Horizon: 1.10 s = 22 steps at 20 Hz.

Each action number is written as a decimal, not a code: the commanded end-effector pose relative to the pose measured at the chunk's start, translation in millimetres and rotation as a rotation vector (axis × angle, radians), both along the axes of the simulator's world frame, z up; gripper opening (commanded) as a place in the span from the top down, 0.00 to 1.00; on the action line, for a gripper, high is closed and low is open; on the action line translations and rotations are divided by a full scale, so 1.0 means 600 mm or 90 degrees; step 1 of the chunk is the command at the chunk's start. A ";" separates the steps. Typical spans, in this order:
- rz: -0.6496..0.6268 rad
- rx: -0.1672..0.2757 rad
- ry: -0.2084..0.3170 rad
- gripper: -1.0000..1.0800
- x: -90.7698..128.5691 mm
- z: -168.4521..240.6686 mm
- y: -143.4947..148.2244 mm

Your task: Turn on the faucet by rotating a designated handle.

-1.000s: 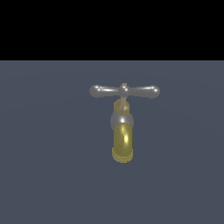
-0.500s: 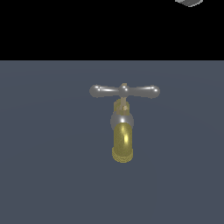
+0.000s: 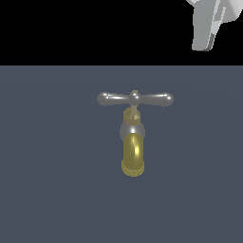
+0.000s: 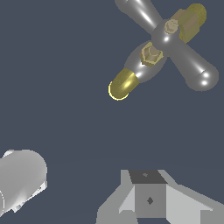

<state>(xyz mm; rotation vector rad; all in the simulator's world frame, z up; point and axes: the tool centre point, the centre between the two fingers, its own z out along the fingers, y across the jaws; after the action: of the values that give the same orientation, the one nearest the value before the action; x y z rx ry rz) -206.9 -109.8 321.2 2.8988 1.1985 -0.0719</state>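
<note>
The faucet (image 3: 133, 137) stands at the middle of the exterior view, its gold spout (image 3: 133, 154) curving toward the camera below a grey round body. Across its top lies the handle (image 3: 135, 98), a slim grey crossbar with rounded ends and a small gold hub. My gripper (image 3: 207, 28) hangs high at the exterior view's right, well above and apart from the handle, partly cut off by the frame. The wrist view looks down on the handle (image 4: 192, 65) and the spout (image 4: 122, 85), with grey gripper parts (image 4: 148, 199) far from both. Nothing is held.
A flat dark grey floor (image 3: 47, 190) surrounds the faucet on all sides. A pale grey cylinder (image 4: 22, 179), part of the arm, shows at the wrist view's edge.
The gripper has come down into the exterior view at the upper right; one second ago it was out of sight. The faucet and handle have not moved.
</note>
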 end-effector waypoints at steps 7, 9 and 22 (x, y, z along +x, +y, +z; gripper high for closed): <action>0.128 0.004 -0.006 1.00 0.041 -0.058 -0.024; 0.157 0.005 -0.007 1.00 0.051 -0.071 -0.028; 0.331 0.012 -0.014 1.00 0.117 -0.149 -0.041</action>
<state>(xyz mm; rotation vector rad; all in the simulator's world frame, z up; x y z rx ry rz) -141.5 -134.0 237.2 2.5205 1.8643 -0.0278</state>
